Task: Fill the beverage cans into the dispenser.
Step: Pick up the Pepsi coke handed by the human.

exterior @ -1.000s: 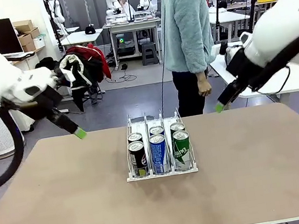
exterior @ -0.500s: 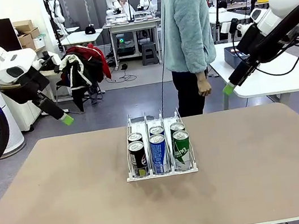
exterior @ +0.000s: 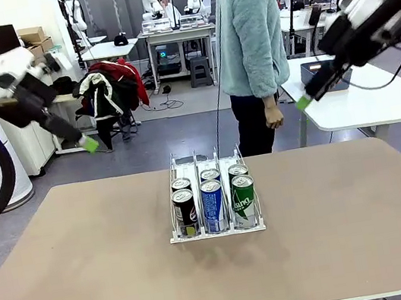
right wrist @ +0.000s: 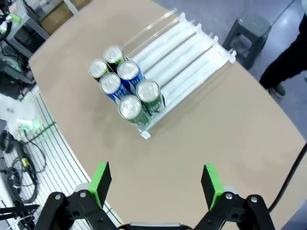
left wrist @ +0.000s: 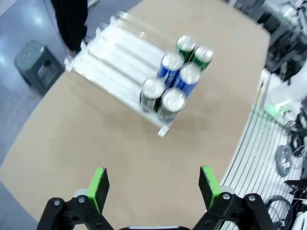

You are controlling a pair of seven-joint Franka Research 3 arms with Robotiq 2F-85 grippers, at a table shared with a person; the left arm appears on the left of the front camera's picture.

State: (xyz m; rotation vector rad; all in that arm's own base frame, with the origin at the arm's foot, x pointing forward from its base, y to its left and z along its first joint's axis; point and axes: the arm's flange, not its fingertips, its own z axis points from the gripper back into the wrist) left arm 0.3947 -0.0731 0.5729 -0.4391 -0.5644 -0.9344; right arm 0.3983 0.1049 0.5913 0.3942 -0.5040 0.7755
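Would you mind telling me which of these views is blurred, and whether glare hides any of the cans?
Left wrist view: motion-blurred, the dispenser smeared and the cans soft. Right wrist view: sharp, can tops bright but distinct. Front view: crisp across the table, with a faint shadow by the dispenser; no glare hides a can.

Colours on record
Clear wire-lane dispenser (right wrist: 187, 45), white base; slim silver-topped black can (exterior: 185, 212), blue can (exterior: 214, 206), white-lettered green can (exterior: 244, 201).
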